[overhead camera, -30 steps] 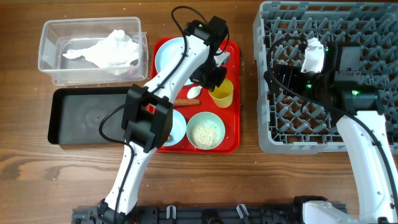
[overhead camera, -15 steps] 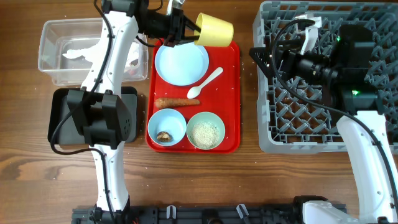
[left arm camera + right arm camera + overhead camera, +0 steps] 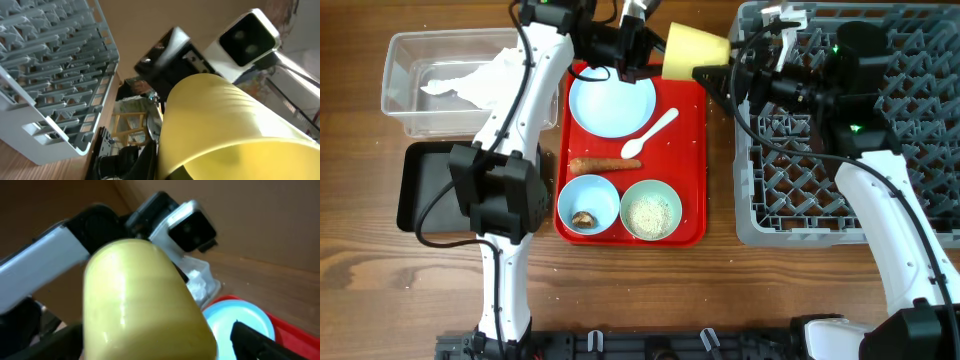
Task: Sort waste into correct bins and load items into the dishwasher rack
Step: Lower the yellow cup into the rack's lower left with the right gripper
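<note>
In midair, the yellow cup (image 3: 695, 52) lies horizontal, base pointing right.

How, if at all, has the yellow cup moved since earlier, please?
Yes: the yellow cup left the red tray's right side for its top corner, nearer the rack.

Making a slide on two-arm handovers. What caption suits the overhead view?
Left arm's jaws hold the yellow cup aloft beside the dishwasher rack, right arm's open jaws facing it.
</note>
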